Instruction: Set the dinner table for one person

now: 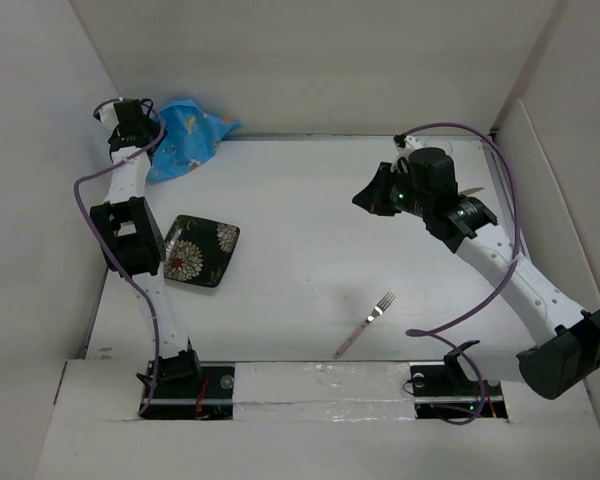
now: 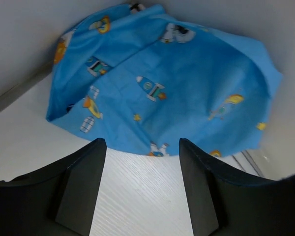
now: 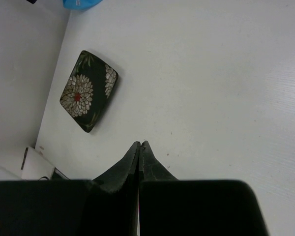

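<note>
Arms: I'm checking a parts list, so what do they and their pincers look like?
The left arm and right arm have white links, black joint housings and a loose purple cable each. The left pincer and right pincer have plain black fingers.

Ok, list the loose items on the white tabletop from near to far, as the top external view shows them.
metal fork with a pinkish handle → black square plate with white flower pattern → crumpled blue cartoon-printed cloth
</note>
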Available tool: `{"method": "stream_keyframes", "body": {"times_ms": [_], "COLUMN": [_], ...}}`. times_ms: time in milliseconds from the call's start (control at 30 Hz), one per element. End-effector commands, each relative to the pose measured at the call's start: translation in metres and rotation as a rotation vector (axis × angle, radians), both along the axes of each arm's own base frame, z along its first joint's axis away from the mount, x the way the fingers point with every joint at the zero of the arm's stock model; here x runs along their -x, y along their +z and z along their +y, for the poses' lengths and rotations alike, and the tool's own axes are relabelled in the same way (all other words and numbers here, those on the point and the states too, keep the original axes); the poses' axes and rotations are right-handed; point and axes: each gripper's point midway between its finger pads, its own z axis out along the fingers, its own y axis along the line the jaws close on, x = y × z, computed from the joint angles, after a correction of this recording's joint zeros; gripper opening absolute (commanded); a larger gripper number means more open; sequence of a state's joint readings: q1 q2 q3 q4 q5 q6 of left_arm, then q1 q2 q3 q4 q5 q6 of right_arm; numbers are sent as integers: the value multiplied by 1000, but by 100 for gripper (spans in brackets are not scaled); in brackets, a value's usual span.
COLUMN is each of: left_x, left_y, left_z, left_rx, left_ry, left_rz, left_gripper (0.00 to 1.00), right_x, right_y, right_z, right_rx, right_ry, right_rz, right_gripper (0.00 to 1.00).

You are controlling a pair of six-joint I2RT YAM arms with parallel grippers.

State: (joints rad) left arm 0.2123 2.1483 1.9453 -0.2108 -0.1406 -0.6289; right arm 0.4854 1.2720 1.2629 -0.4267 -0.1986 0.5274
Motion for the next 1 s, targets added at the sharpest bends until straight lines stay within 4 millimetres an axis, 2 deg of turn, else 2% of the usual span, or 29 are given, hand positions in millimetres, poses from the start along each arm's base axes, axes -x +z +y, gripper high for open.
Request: {"method": "stream_keyframes", "body": {"times_ms": [0,33,67,100,167,200,233,300,400,467,500,567,600,633,700,733,767,800,833,867,900,933,967], "left_x": [2,3,2,4,1,0,-2,-8,-23,-28,-32,-38,-43,-47,-56,-63,-63,-68,-69,-69,-72,-67,-66], "left_y": [-17,-35,-42,-50,-66,-68,-80,-84,-107,-104,-114,-121,-118,-112,-84,-66,-52,-11,10,46,72,133,133], "left_z": [35,41,41,48,48,53,52,52,55,53,52,45,40,33,8,-20,-36,-53,-74,-107,-124,-171,-172], "left_rx": [3,11,17,20,24,29,41,48,57,66,73,105,121,146,166,176,187,183,199,201,198,207,207], "left_ry": [101,115,115,124,122,127,123,116,114,102,95,59,32,-4,-71,-140,-170,-212,-268,-328,-366,-451,-452], "left_rz": [39,84,95,109,129,126,141,133,129,113,114,104,80,56,-26,-69,-98,-184,-224,-278,-341,-442,-443], "left_gripper": [58,60,63,64,69,69,70,70,67,64,61,34,18,0,0,0,0,0,0,0,0,0,0], "right_x": [-5,-7,-10,-12,-14,-15,-16,-15,-11,-8,-9,-5,-7,-6,-6,-10,-9,-11,-13,-16,-19,-24,-25], "right_y": [6,6,-1,4,2,-2,-4,-9,-14,-18,-20,-21,-22,-18,-15,-13,-9,-7,-4,0,3,8,8], "right_z": [4,5,6,7,11,12,13,19,28,30,31,35,35,39,43,44,48,48,48,49,48,47,47], "right_rx": [10,17,33,28,26,24,22,13,17,26,31,41,45,43,37,31,26,25,25,26,28,42,42], "right_ry": [14,16,19,18,29,29,30,54,82,91,88,95,93,99,99,91,98,96,88,83,77,67,66], "right_rz": [-15,-11,7,1,11,22,29,50,75,89,98,111,112,106,96,84,74,70,59,48,38,16,16], "right_gripper": [0,0,0,1,13,17,24,30,33,33,33,32,32,32,32,31,31,31,31,30,24,19,19]}}
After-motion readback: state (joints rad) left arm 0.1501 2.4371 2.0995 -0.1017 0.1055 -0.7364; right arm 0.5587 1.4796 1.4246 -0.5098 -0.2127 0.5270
